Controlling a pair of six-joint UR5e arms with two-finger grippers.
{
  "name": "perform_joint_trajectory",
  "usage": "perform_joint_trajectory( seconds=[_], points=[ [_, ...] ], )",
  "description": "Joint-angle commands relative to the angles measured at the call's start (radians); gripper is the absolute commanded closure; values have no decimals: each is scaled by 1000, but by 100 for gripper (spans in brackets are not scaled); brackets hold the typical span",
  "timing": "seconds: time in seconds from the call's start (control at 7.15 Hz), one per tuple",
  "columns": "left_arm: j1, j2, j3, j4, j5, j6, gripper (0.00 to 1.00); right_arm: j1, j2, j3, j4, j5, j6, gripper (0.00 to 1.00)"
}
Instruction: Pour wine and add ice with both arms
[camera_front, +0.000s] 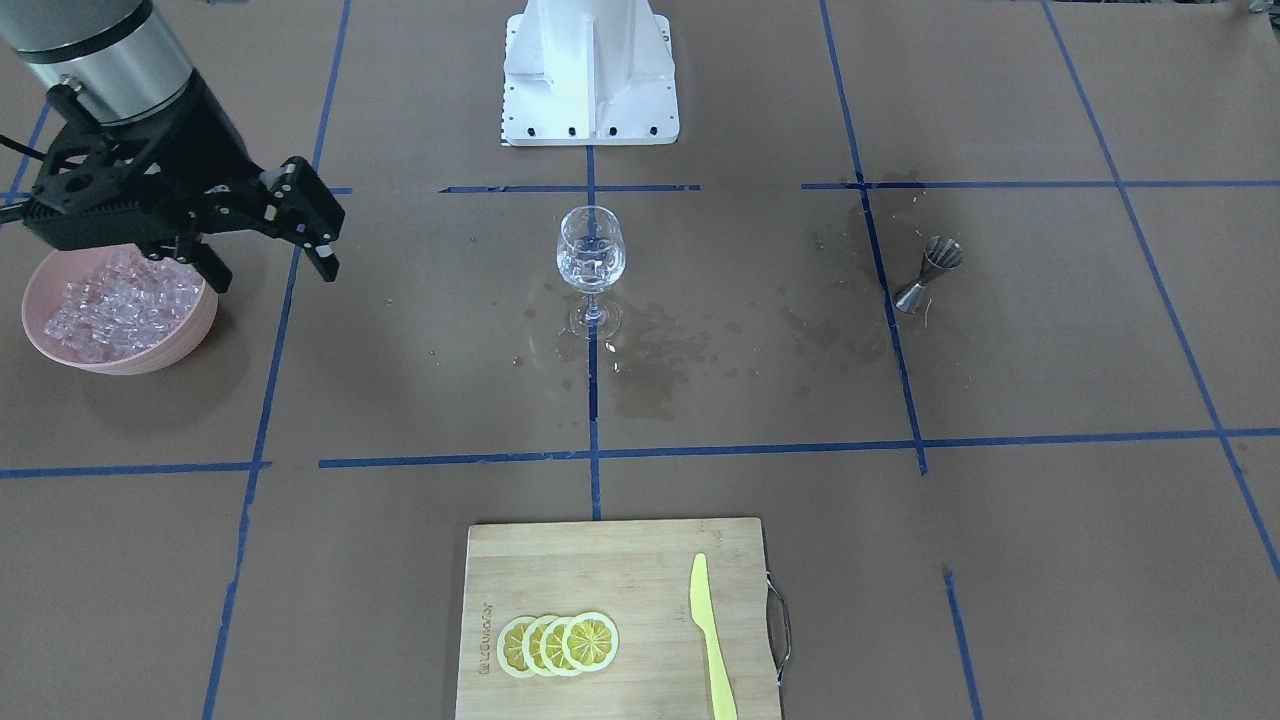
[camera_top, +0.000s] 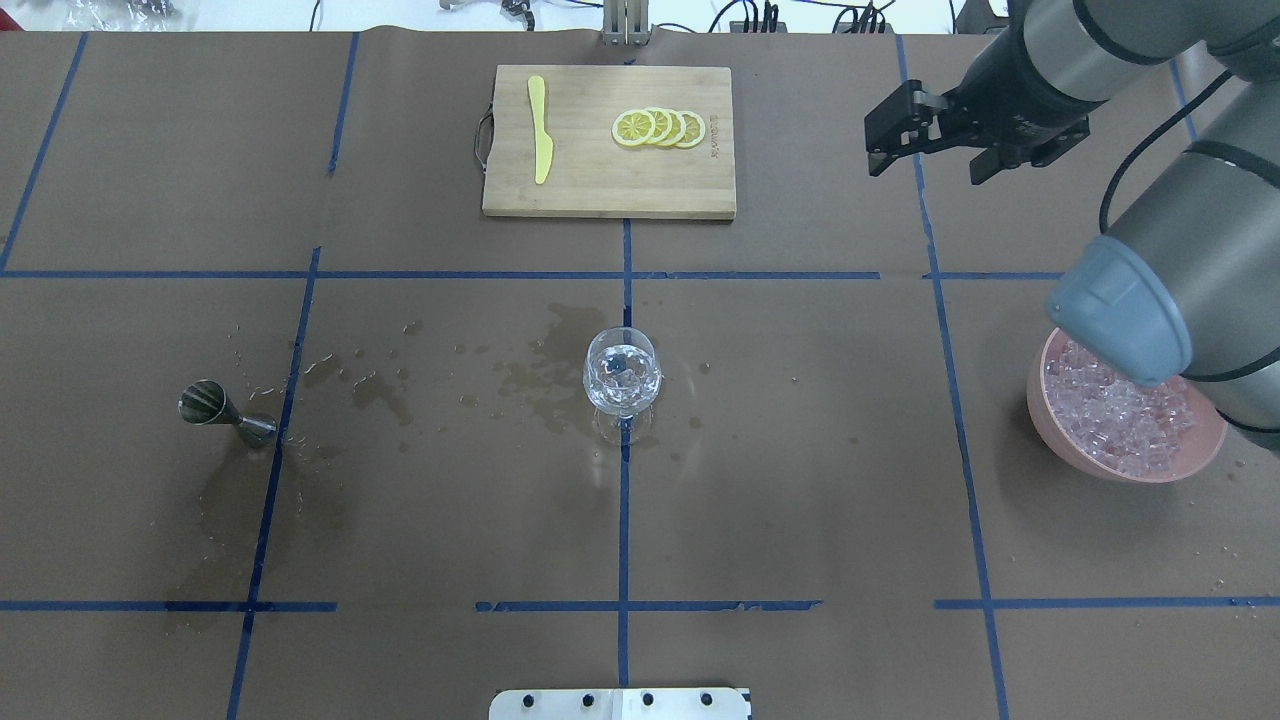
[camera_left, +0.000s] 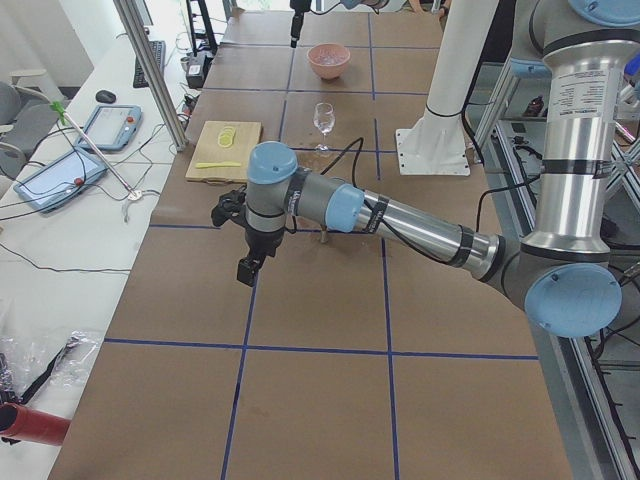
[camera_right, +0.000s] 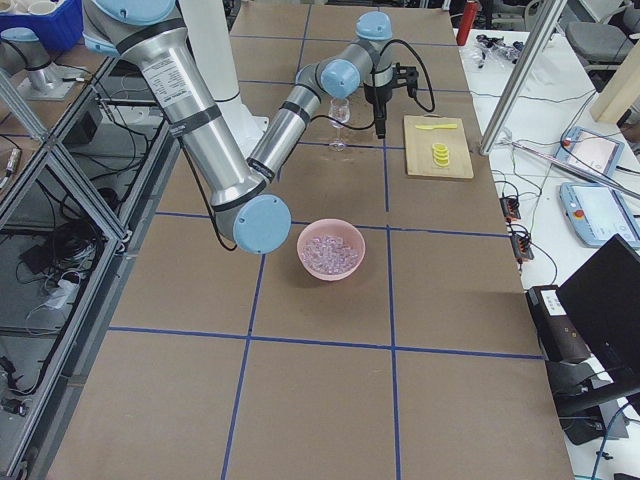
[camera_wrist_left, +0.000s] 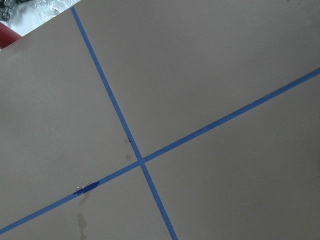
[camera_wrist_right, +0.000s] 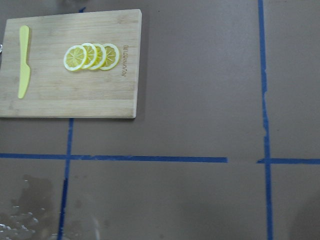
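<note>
Right gripper (camera_front: 270, 268) (fingers spread wide, empty; same for left gripper (camera_left: 246, 268)) could drop slick ice (camera_front: 110, 305) or tip the glass (camera_front: 590, 255).

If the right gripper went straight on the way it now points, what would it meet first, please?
Probably the paper-covered table near a blue tape line, short of the cutting board; the right gripper points down.

Board (camera_wrist_right: 100, 95): one burnt-in brand mark (camera_wrist_right: 125, 60) near one edge, letters too small to read. No other text legible.
</note>
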Motion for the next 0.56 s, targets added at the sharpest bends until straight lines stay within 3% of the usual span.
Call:
perform_joint_trajectory(
  seconds=[0.0, 0.42],
  points=[
    [-26, 1, 81, 0, -35, -1, 0, 89, -80, -59, -6, 23, -236, 0],
    [-31, 30, 112, 2, -38, 1, 0, 277, -186, -199, -6, 104, -636, 0]
  ],
)
